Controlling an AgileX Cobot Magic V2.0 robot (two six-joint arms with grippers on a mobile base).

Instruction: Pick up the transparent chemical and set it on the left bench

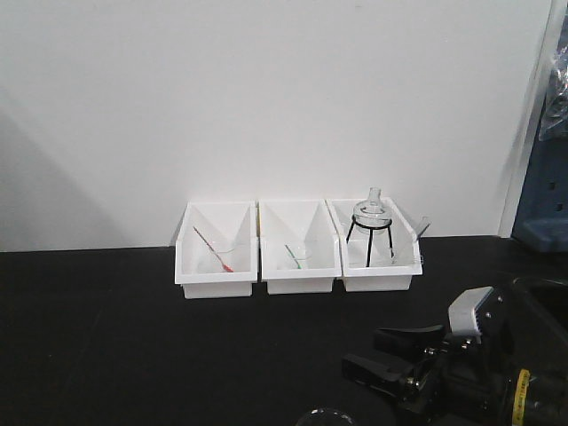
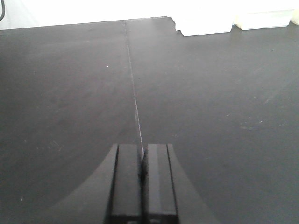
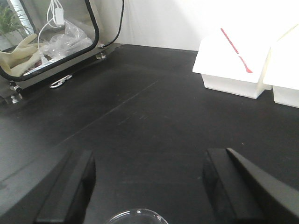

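The rim of a clear glass vessel [image 1: 324,415] shows at the bottom edge of the front view, on the long black bench [image 1: 133,337] before the white wall. The right wrist view shows the same rim [image 3: 135,217] low between my jaws; its body is cut off, so I cannot tell if it has marks or a pipette. My right gripper [image 1: 362,349] is open, its jaws [image 3: 149,172] wide apart and touching nothing. My left gripper [image 2: 142,156] is shut and empty, well above the bare bench [image 2: 210,116]. It does not show in the front view.
Three white bins stand at the wall: the left one [image 1: 216,253] holds a red pipette, the middle one [image 1: 300,253] a green one, the right one a round flask on a black tripod [image 1: 371,222]. A glass-fronted box [image 3: 46,42] stands far left in the right wrist view.
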